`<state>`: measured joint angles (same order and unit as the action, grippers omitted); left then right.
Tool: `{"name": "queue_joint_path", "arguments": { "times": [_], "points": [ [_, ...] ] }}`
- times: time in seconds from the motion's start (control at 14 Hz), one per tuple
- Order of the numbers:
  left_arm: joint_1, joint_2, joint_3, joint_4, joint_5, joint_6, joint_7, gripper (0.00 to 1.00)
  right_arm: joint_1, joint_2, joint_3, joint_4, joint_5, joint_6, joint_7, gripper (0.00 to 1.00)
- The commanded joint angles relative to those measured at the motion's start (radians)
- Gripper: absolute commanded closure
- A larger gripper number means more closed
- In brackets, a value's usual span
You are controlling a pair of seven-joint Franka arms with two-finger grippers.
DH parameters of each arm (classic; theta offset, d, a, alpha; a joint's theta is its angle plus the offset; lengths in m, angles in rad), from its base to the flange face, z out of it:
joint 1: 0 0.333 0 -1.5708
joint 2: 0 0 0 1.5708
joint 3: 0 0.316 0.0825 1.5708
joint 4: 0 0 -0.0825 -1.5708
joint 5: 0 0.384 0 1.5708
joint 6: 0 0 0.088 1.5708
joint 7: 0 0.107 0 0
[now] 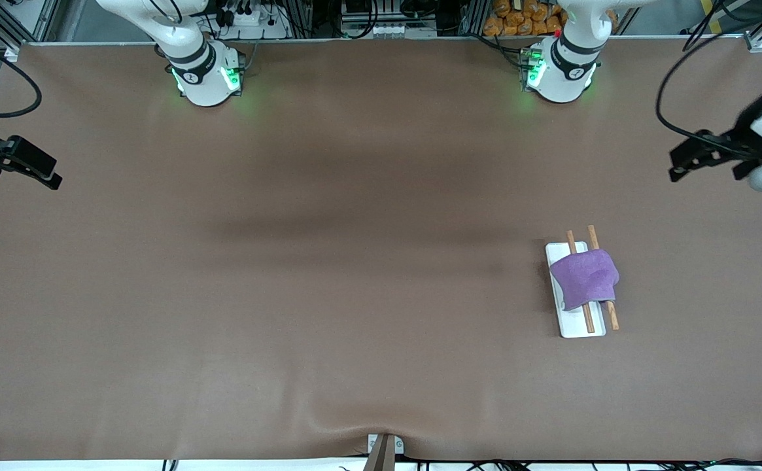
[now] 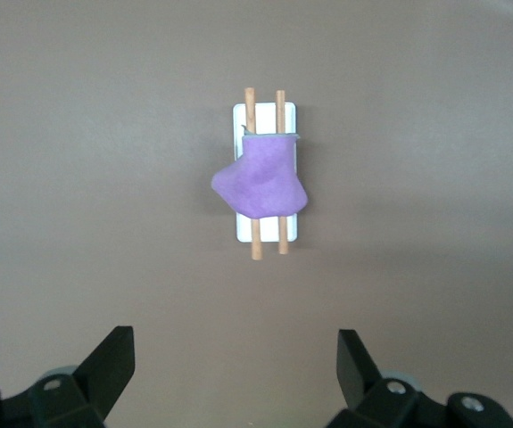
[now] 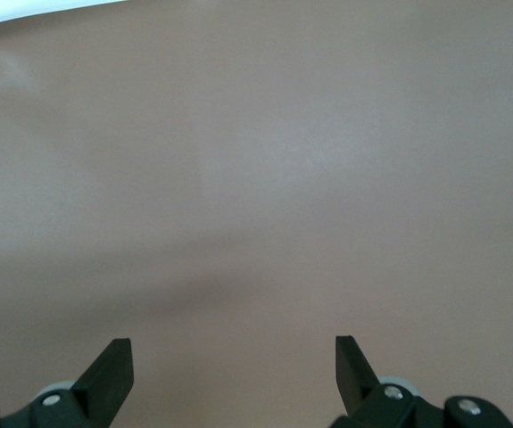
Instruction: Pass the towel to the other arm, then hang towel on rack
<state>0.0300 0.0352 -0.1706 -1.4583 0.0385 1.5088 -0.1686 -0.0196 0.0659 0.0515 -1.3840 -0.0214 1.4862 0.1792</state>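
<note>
The towel (image 1: 584,279) lies draped purple face up across both wooden rods of the rack (image 1: 577,327), bunched toward the rods' middle, so the hanging looks done; what seems left is to pull clear without brushing it. The left tool (image 1: 681,163) hangs in the air well apart from the rack, toward the left arm's end of the desk (image 1: 328,294); in the left wrist view its fingers (image 2: 113,361) stand wide apart with nothing between them, the rack and towel in plain sight past them. The right tool (image 1: 50,176) waits over the right arm's end of the desk, far from the rack; its fingers (image 3: 109,370) are likewise spread wide and empty. To finish well, I judge the left arm should retreat upward and away from the rack, not sweep low over it; the cloth sits loosely and a snag could drag it off the rods, or shift the light base plate. The desk wears a plain brown covering, slightly puckered at its edge nearest the front camera; past the arms' bases stand metal framing, cables and some orange packets (image 1: 518,18).
</note>
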Motion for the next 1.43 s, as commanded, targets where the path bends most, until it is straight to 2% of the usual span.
{"name": "queue_joint_path", "arguments": {
  "times": [0.0,0.14,0.57,1.0,1.08,1.22,1.36],
  "points": [
    [-0.080,-0.041,0.112,-0.042,0.004,0.002,-0.016,0.00,-0.010,0.028,-0.001,0.006,0.024,-0.011,-0.004,0.00],
    [-0.126,-0.044,0.166,-0.053,0.004,0.002,0.000,0.00,-0.003,0.043,-0.001,0.003,0.024,-0.012,-0.010,0.00],
    [-0.139,-0.084,0.166,-0.115,0.004,0.037,0.006,0.00,-0.008,0.051,-0.002,0.005,0.024,-0.012,-0.012,0.00],
    [-0.117,-0.067,0.164,-0.102,-0.022,0.027,0.106,0.00,-0.005,0.049,-0.001,0.005,0.017,-0.014,-0.015,0.00],
    [-0.096,-0.060,0.154,-0.090,-0.022,0.027,0.104,0.00,-0.005,0.049,-0.001,0.005,0.012,-0.014,-0.014,0.00],
    [-0.040,-0.047,0.088,-0.070,-0.020,0.027,0.097,0.00,-0.006,0.049,-0.001,0.005,0.014,-0.003,-0.009,0.00],
    [-0.019,-0.047,0.066,-0.068,-0.020,0.027,0.090,0.00,-0.005,0.051,-0.002,0.005,0.012,-0.004,-0.010,0.00]
  ]
}}
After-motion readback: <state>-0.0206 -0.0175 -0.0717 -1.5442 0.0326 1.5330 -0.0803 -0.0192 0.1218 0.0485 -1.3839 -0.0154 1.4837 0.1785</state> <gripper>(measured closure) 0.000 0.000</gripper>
